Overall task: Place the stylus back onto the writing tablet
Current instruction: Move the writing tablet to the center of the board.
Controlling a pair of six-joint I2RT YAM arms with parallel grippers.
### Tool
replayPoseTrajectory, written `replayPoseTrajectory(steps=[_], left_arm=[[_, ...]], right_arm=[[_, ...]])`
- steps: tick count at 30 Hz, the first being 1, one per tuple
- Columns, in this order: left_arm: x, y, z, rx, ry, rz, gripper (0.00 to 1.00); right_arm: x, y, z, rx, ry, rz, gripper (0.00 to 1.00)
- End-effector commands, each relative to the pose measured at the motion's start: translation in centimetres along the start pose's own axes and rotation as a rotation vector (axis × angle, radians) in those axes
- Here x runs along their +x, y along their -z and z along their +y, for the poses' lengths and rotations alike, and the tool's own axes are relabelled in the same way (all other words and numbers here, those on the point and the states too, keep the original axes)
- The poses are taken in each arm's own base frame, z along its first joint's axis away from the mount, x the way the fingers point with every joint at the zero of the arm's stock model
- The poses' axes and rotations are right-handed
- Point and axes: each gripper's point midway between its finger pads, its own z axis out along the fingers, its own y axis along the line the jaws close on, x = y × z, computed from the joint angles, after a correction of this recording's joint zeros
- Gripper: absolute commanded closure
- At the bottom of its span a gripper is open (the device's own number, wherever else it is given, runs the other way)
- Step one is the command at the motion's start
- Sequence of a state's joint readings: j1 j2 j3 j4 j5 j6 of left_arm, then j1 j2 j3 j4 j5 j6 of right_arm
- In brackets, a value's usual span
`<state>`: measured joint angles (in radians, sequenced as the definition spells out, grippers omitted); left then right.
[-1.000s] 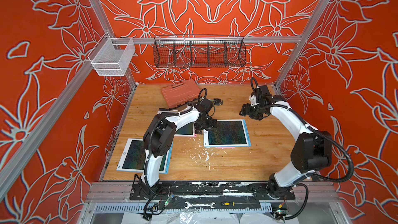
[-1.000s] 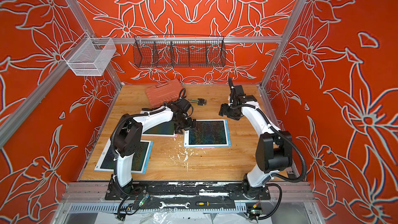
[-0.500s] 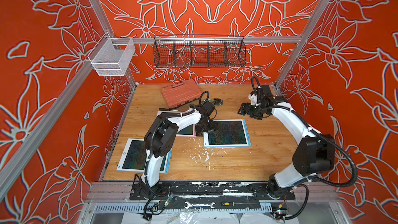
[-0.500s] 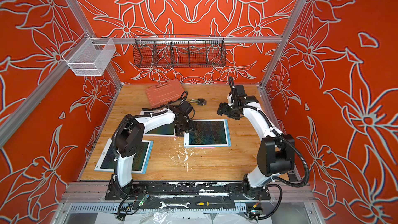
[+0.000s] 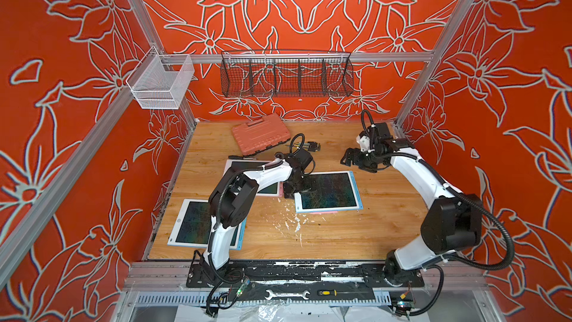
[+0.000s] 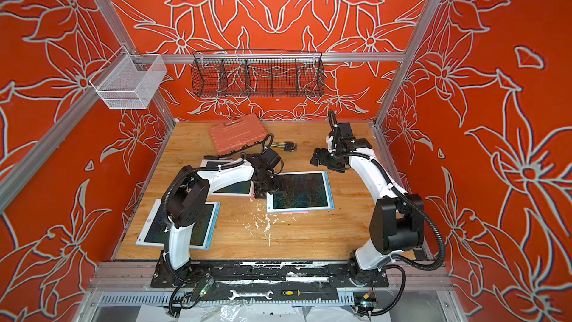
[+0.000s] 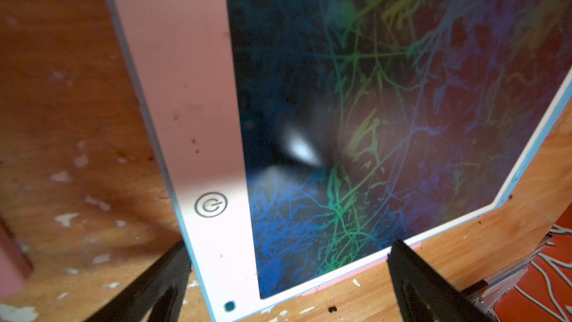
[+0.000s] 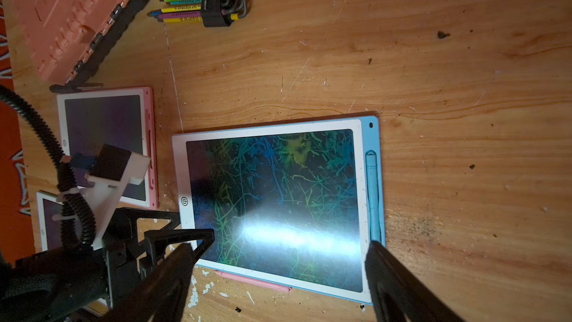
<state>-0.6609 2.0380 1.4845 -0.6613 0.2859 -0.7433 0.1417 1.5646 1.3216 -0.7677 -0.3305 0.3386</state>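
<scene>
Wood tabletop (image 5: pixel 356 236) bears three writing tablets (image 8: pixel 272 205) (image 8: pixel 105 125) (image 5: pixel 192 227) and two styluses (image 8: pixel 373 193) (image 8: pixel 257 281); left fingers (image 7: pixel 161 277), right fingers (image 8: pixel 399 286) both spread wide.

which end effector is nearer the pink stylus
Left. The left end effector hangs over the tablet corner by the pink stylus; the right end effector hovers high near its far edge.

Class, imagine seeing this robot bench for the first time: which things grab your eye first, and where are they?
The red flowered walls all around strike first. In the middle lies a blue-edged tablet covered in bright scribbles, a blue stylus lying in its side groove, with the left gripper open over one corner. An orange case sits at the back.
</scene>
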Motion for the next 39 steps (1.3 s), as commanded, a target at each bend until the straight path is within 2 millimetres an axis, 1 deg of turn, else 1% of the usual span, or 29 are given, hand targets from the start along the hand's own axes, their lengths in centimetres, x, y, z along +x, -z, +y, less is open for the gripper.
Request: replayPoseTrajectory(steps=[1, 6, 16, 23, 33, 39], left_arm=[[0.6, -1.6, 0.2, -0.013, 0.023, 0.039, 0.03], [0.5, -2.2, -0.6, 0.016, 0.038, 0.04, 0.03], [-0.6, -2.9, -3.0, 0.073, 0.028, 0.049, 0.03], [-0.8, -3.6, -4.8, 0.113, 0.018, 0.066, 0.03], [-1.1, -4.8, -6.3, 0.16, 0.02, 0.089, 0.03], [-1.4, -5.3, -7.1, 0.175, 0.014, 0.097, 0.03]], right_arm=[[0.0, 0.9, 0.3, 0.004, 0.027, -0.011, 0.11], [0.1, 1.4, 0.2, 0.016, 0.028, -0.014, 0.1], [0.6, 2.0, 0.0, 0.029, 0.031, -0.018, 0.09], [-0.1, 2.7, 0.1, 0.042, 0.038, -0.039, 0.09], [-1.1, 3.7, 0.1, 0.063, 0.048, -0.073, 0.09], [-1.4, 3.9, 0.3, 0.063, 0.049, -0.078, 0.09]])
